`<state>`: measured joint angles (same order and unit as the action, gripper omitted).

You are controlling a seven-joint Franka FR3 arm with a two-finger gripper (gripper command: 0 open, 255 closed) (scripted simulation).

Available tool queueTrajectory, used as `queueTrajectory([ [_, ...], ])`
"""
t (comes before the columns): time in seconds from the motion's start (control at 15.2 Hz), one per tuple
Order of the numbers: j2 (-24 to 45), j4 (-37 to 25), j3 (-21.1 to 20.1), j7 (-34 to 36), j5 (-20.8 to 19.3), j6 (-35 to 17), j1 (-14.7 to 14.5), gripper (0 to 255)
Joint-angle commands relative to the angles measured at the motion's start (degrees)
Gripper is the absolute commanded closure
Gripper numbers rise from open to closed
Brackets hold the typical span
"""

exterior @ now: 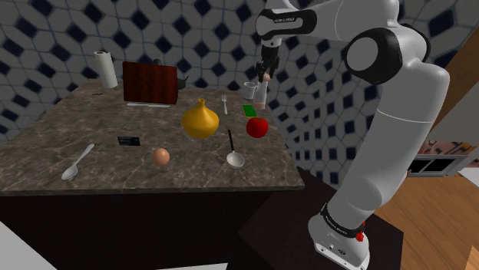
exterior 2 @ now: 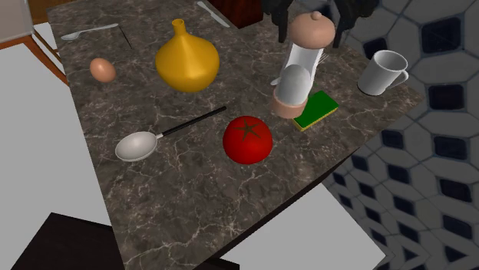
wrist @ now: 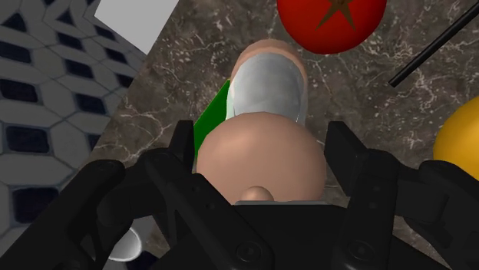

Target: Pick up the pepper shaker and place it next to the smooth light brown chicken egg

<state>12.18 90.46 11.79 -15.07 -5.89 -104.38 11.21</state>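
Straddling, with the pincer (wrist: 261,132) still open on both sides, the rounded cap of the pepper shaker (exterior 2: 298,77), upper middle of the shoulder view, just beside a green sponge (exterior 2: 317,110) and near a white cup (exterior 2: 381,73). Reads as the grasp step; calls next for closing the pincer, lifting straight, then crossing the counter (exterior: 46,153) to the egg (exterior: 160,157), left of centre. No legible writing anywhere.

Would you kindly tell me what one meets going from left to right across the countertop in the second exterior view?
Egg → yellow gourd-shaped thing → tomato → pepper shaker → white mug.
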Motion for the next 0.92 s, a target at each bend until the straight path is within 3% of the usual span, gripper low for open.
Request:
queueTrajectory([
  [0.0, 0.12, -1.86, 0.02, -0.25, 0.07, 1.74, 0.04, 255],
  [0.86, 1.87, -14.31, 0.13, -1.67, 0.59, 12.38, 0.35, 255],
])
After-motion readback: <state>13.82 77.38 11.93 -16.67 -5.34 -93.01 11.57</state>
